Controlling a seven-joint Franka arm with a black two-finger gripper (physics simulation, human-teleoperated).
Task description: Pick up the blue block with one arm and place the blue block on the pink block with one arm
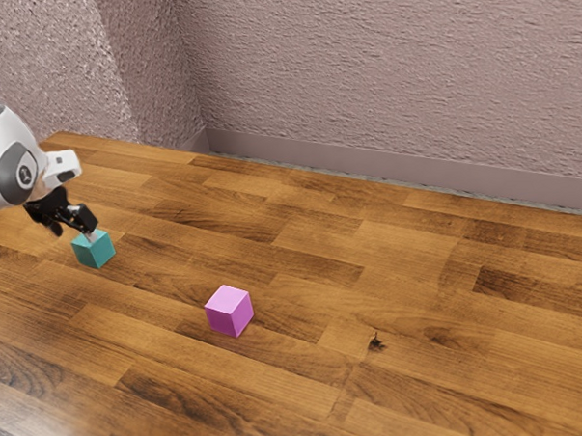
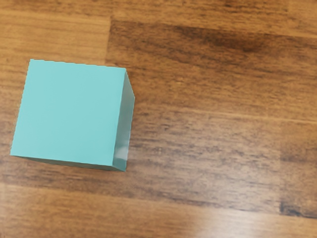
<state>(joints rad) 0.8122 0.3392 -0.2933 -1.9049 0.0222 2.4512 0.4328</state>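
The hand [image 1: 82, 225] hovers just over the teal-blue block [image 1: 94, 250], which sits on the wooden floor [image 1: 390, 272]. Whether the hand is wide or narrow, I cannot tell. The pink block [image 1: 228, 310] lies well apart from the hand.

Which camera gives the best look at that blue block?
The wrist view: the blue block shows large, top face and one side plain. The exterior view shows the block small, at that view's left, apart from the pink block.
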